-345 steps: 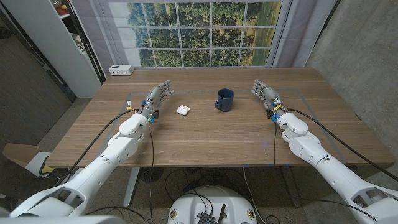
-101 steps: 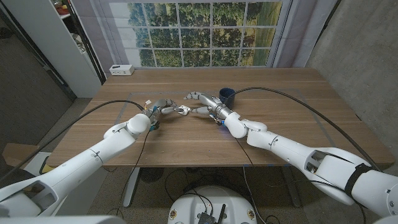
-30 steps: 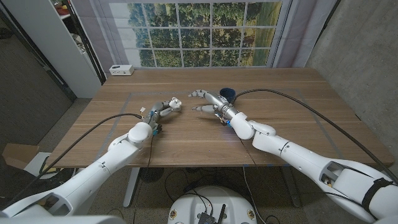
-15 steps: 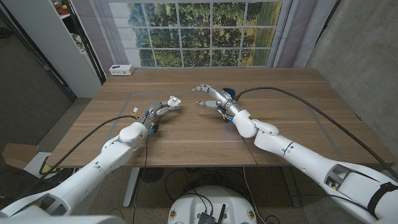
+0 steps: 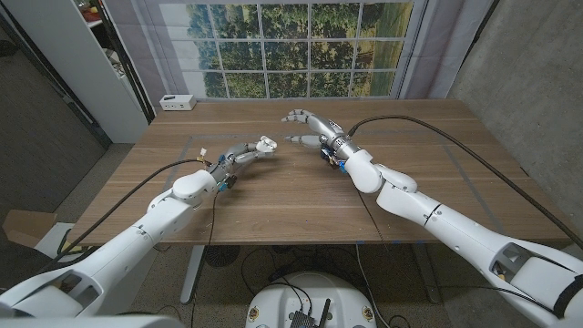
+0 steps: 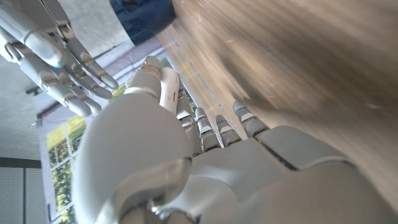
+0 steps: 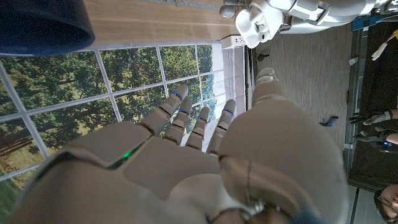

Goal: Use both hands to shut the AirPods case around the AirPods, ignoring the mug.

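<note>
My left hand [image 5: 244, 155] holds the small white AirPods case [image 5: 266, 143] in its fingertips, lifted just off the wooden table [image 5: 273, 205]. In the right wrist view the case [image 7: 256, 26] shows a seam between lid and body; whether it is fully closed I cannot tell. My right hand [image 5: 305, 128] hovers a short way beyond the case with its fingers spread and nothing in them, apart from it. In the left wrist view my left hand [image 6: 186, 162] has the right hand's fingers [image 6: 59, 56] across from it. The dark blue mug [image 7: 37, 25] stands close behind the right hand.
A white box [image 5: 178, 102] sits at the table's back left corner. A window wall rises behind the table's far edge, and a shelf unit [image 5: 55, 64] stands to the left. Bare wood lies in front of both hands.
My left hand has carried the case a little farther out and toward the right hand. The right hand has moved in from the table's right side toward the case, fingers still spread.
</note>
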### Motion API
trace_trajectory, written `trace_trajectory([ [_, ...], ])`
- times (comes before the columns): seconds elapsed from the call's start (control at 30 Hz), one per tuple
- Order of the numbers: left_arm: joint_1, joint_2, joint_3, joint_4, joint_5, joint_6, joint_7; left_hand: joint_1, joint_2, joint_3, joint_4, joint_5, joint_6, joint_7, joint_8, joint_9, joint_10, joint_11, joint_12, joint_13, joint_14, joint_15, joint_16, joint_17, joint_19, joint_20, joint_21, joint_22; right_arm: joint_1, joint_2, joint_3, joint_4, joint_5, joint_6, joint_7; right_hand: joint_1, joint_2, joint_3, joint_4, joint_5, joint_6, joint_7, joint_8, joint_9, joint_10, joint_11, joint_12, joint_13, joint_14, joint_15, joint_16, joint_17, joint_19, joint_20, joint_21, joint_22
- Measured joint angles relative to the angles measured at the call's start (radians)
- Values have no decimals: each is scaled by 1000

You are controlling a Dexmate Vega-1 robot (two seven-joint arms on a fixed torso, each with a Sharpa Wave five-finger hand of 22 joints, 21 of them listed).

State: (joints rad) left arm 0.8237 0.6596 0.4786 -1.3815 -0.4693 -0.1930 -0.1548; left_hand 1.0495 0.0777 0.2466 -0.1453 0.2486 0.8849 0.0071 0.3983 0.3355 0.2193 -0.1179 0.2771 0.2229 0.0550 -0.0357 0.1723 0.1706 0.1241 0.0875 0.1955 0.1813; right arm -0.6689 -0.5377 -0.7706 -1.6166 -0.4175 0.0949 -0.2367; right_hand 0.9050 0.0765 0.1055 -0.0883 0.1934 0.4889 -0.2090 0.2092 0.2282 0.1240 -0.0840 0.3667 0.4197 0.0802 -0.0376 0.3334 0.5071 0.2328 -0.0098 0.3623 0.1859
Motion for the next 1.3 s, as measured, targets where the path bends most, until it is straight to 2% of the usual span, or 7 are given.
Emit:
trace_trajectory([
  [0.47,-50,-13,15,-17,31,-91,-40,3,3,-12,4,11,1,-1,-8,1,-2,-2,-7,0,-11,0,0,0,-5,-4,0,0,-7,-18,22,-99,4,-32,68,-55,-4,-20,12,0,8,52,0,-5,-19,20,-27,-18,-41,2,-40,-47,-26,18,-28,-9],
  [0.7,-60,-13,21,-34,41,-105,-51,9,4,-21,4,18,1,-1,-12,1,-5,-5,-11,-5,-20,2,0,0,-15,-3,0,0,-5,-16,31,-116,4,-50,78,-83,4,-22,11,0,-45,-2,-10,-11,-37,37,-63,-39,-46,7,-73,-92,-36,29,-61,-9],
  [0.83,-63,-12,24,-41,47,-110,-56,9,4,-25,8,25,1,-1,-14,1,-6,-6,-15,-5,-25,4,0,0,-19,0,0,0,2,-12,33,-120,3,-59,84,-98,6,-26,7,0,-64,97,-14,-16,-37,38,-71,-48,-51,3,-82,-108,-36,29,-70,-9],
  [0.97,-66,-11,27,-47,51,-113,-61,9,4,-25,9,26,1,-2,-16,1,-10,-10,-15,-5,-25,4,0,0,-19,0,0,0,8,-8,34,-121,2,-68,89,-104,4,-26,7,0,-66,101,-14,-19,-43,43,-79,-49,-55,7,-85,-115,-34,31,-76,-9],
  [1.03,-66,-11,28,-49,51,-113,-61,9,4,-29,13,29,1,-2,-16,1,-10,-10,-15,-5,-25,4,0,0,-19,0,0,0,8,-8,34,-121,1,-73,92,-115,15,-24,4,0,-65,54,-14,-19,-43,43,-91,-58,-56,8,-90,-131,-29,36,-93,-9],
  [1.17,-67,-10,28,-54,54,-121,-67,9,4,-32,10,30,1,-2,-16,1,-10,-10,-15,-5,-25,4,0,0,-19,0,0,0,17,-1,32,-121,0,-86,98,-124,16,-25,-5,0,-37,124,-8,-24,-37,49,-101,-71,-56,8,-93,-154,-29,37,-112,-9],
  [1.3,-66,-7,28,-60,55,-124,-68,14,-2,-36,14,33,3,-4,-16,1,-10,-10,-15,-5,-25,4,0,0,-19,0,0,0,20,2,30,-123,-2,-100,100,-128,20,-21,-9,0,-10,156,0,-26,-26,60,-101,-72,-55,8,-93,-160,-24,42,-117,-9],
])
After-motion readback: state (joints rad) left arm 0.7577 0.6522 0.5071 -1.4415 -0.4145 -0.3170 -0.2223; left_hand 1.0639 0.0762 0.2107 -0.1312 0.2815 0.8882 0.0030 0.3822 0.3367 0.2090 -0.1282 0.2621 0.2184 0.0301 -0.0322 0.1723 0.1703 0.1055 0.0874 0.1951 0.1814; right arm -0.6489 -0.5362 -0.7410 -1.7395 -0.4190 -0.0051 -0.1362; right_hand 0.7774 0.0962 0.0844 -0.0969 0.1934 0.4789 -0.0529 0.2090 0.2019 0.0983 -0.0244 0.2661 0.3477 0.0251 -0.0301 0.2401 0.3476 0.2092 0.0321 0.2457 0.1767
